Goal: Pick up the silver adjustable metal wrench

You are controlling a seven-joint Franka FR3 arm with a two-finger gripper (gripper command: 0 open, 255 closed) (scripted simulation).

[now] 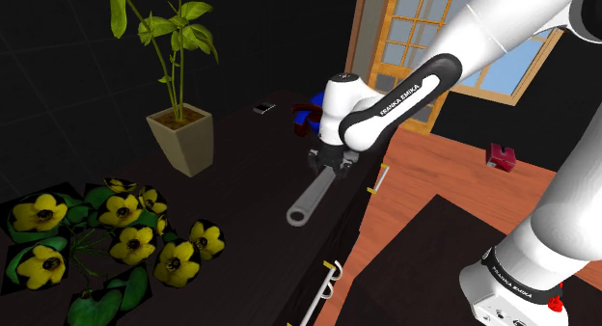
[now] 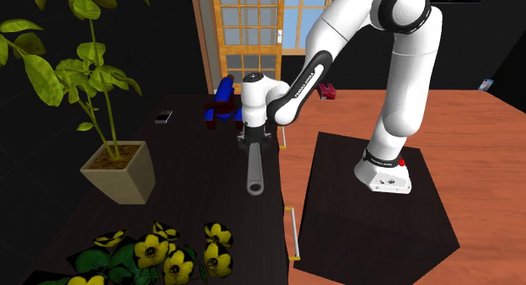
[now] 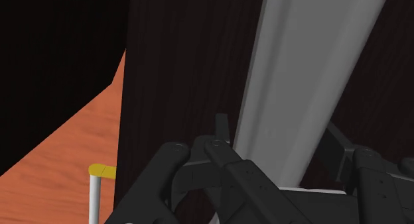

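At the fingertips: gripper [image 3: 278,142] points down at the dark top. We see the jaws wide open, one on each side of the wrench shaft.
Wrench: grey wrench [image 1: 311,199], a plain bar with a ring end. The open jaws are around it near one end, and the ring end sticks out toward the shoulder view's lower left. The other end is hidden under the hand.
Why this hold: we judge the fingers cross the shaft's narrow width for a firm pinch. Gripping near the end leaves the long part hanging, so it may tip or swing.
Lift: we cannot tell whether the ring end touches the top or is clear of it.
Stage: we judge the grasp is not made yet and closing the jaws comes next.
Support: dark cabinet top [image 1: 232,179]. The wrench is over it, near the edge on the floor side, within easy reach of the arm.
Cabinet front: white handle with yellow ends [image 1: 331,281], below that edge and apart from the wrench.
Mid: yellow flowers [image 1: 125,239] and potted plant [image 1: 183,136], well apart from the wrench and out of the lift path.
Far: blue thing [image 1: 307,112] and small flat dark thing [image 1: 263,108] at the back of the top.
Beyond: paned wooden door [image 1: 405,35] and a red thing [image 1: 501,156] on the orange floor [image 1: 444,170].
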